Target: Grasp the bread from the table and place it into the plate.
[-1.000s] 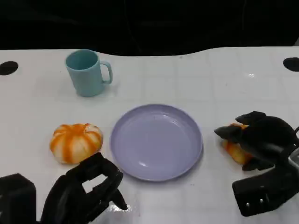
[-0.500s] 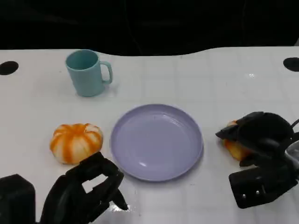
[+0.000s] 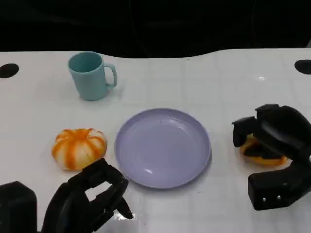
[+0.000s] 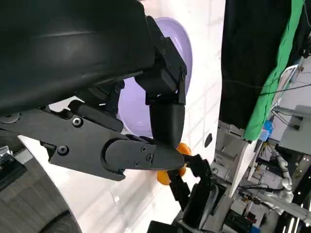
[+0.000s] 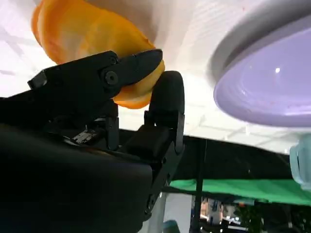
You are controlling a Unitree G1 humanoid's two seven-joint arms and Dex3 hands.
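The orange bread lies on the white table to the right of the lilac plate. My right hand sits over it, with fingers curled down around its sides so that only a strip of it shows. In the right wrist view the bread is pressed between the black fingers, with the plate close beside. My left hand rests near the table's front edge, fingers loosely bent and holding nothing. The left wrist view shows the plate and the bread beyond my left hand.
A round orange-and-white striped pumpkin lies left of the plate, just beyond my left hand. A teal cup stands at the back left. Bare white table lies behind the plate and to its right.
My right hand has shifted slightly right and its fingers have come down and closed around the bread. The left hand, plate, pumpkin and cup have not moved.
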